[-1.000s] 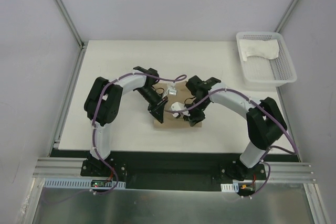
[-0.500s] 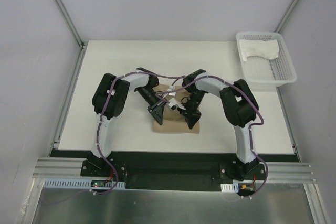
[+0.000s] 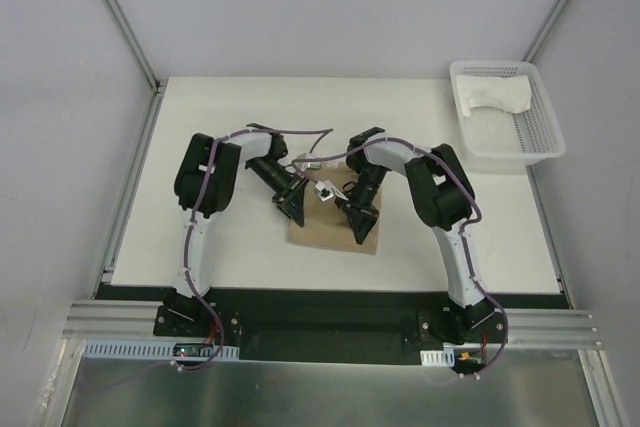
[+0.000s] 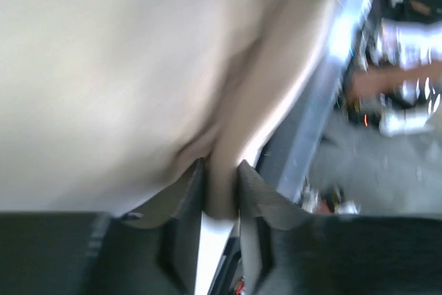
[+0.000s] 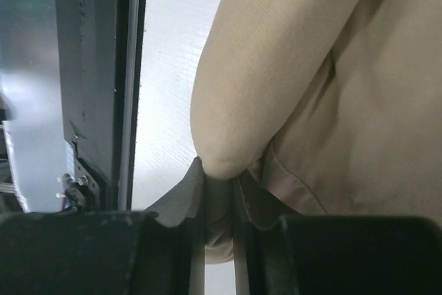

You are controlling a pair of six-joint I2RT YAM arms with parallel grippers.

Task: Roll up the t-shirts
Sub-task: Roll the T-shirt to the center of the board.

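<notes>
**Both grippers pinch the tan t-shirt at mid-table**

In the top view the tan t-shirt [image 3: 325, 235] lies as a folded bundle in the middle of the table [image 3: 230, 127], a little below centre of the frame. The two arms bend inward over it from either side. The left gripper [image 3: 297, 209] sits on the bundle's lower left edge. The right gripper [image 3: 360, 219] sits on its right part, near the left one but apart from it.

The left wrist view is blurred. Even so, it shows a fold of tan cloth running down between the two fingers [image 4: 183, 198] at the lower middle of the frame, with the fingers closed against it on both sides.

The right wrist view is sharp. A rounded, doubled-over edge of the same cloth is clamped between that gripper's fingers [image 5: 181, 202] at the lower centre. The rest of the shirt fills the right half of the frame, and a strip of bare table shows to its left.

The white t-shirt [image 3: 492, 95] lies crumpled inside the basket [image 3: 510, 151] at the table's upper right corner, well apart from both arms.
</notes>
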